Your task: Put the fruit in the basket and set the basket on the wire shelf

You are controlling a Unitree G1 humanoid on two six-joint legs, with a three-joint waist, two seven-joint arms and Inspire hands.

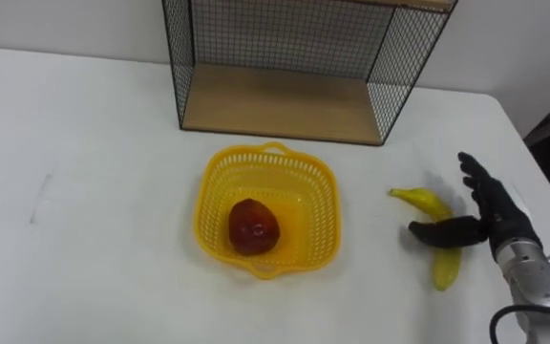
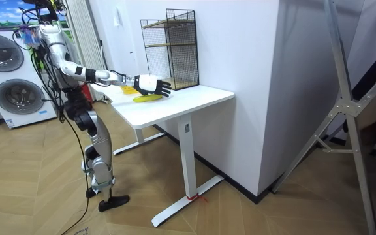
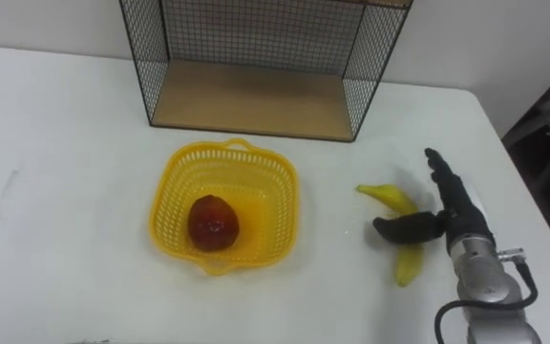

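A yellow plastic basket [image 1: 318,205] [image 3: 277,201] sits in the middle of the white table [image 1: 84,191], with a red apple [image 1: 253,226] [image 3: 210,222] inside it. To its right a banana [image 1: 435,212] [image 3: 396,200] lies on the table. My right hand [image 1: 493,210] [image 3: 452,212] [image 2: 153,84] is at the banana, fingers straight beside it and the thumb laid across its middle; it is open. The wire shelf [image 1: 294,100] [image 3: 256,96] [image 2: 172,46] stands behind the basket with a bare wooden floor.
The table's right edge [image 1: 528,143] runs close behind my right hand. In the room view I stand at the table's long side, right arm stretched over it, with washing machines [image 2: 12,78] behind me.
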